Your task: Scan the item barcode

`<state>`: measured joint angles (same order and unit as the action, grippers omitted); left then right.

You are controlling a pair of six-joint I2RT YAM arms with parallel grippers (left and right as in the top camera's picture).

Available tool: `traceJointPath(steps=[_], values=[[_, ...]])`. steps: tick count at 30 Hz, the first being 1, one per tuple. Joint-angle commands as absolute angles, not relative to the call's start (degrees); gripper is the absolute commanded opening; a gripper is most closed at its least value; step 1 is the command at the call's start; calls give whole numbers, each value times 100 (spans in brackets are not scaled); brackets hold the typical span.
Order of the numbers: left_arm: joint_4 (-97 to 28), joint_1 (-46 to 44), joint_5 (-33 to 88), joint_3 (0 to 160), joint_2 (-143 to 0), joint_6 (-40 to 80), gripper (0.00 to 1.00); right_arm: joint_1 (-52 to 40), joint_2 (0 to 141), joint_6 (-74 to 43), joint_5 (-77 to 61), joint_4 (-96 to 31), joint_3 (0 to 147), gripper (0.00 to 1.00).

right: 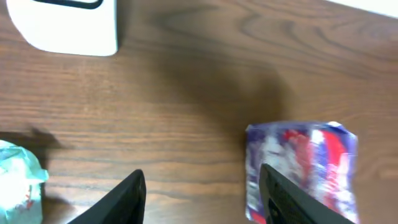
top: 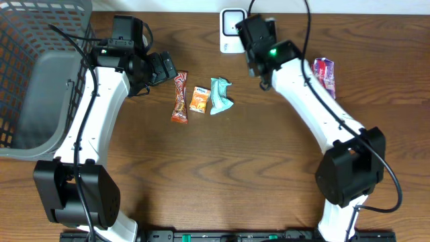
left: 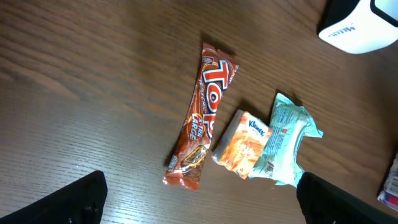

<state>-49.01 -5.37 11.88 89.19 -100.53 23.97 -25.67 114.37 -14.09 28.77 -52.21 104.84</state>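
Right wrist view: the right gripper [right: 205, 196] is seen with its jaws held partly apart, and only bare wood is framed between them, so nothing is gripped. The purple-and-red packet [right: 301, 171] is laid flat on the table [right: 186, 93] at the edge of one finger, well apart from the white scanner [right: 65, 25]. The left gripper [left: 214, 202] is spread wide and empty above the candy bar [left: 202, 118], beside which an orange Kleenex pack [left: 242, 143] and a teal packet [left: 283, 140] are lined up.
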Motion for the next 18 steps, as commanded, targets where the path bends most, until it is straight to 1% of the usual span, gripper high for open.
traceJointPath(steps=[1, 3, 5, 6, 8, 12, 15, 18], values=[[-4906, -532, 1192, 8978, -10084, 2366, 98, -2191, 11356, -1481, 2904, -5533, 10757, 49], [-4906, -532, 1194, 8978, -10084, 2366, 98, -1846, 11356, -1481, 2902, -5756, 10768, 44], [-4906, -532, 1192, 8978, -10084, 2366, 98, -1444, 11356, -1487, 2899, -5972, 10768, 26], [-4906, -532, 1194, 8978, -10084, 2368, 98, -1240, 11356, -1562, 2899, -6071, 10766, 19], [-4906, -532, 1194, 8978, -10084, 2366, 98, -821, 11356, -1695, 2840, -6237, 10766, 11], [-4906, -532, 1194, 8978, -10084, 2366, 98, -30, 11358, -1715, 2381, -6442, 10726, 2], [-4906, -532, 1192, 8978, -10084, 2366, 98, 495, 11358, -1710, 1743, -6512, 10582, 1], [-4906, -532, 1192, 8978, -10084, 2368, 98, 871, 11358, -1247, 458, -6294, 10226, 1]])
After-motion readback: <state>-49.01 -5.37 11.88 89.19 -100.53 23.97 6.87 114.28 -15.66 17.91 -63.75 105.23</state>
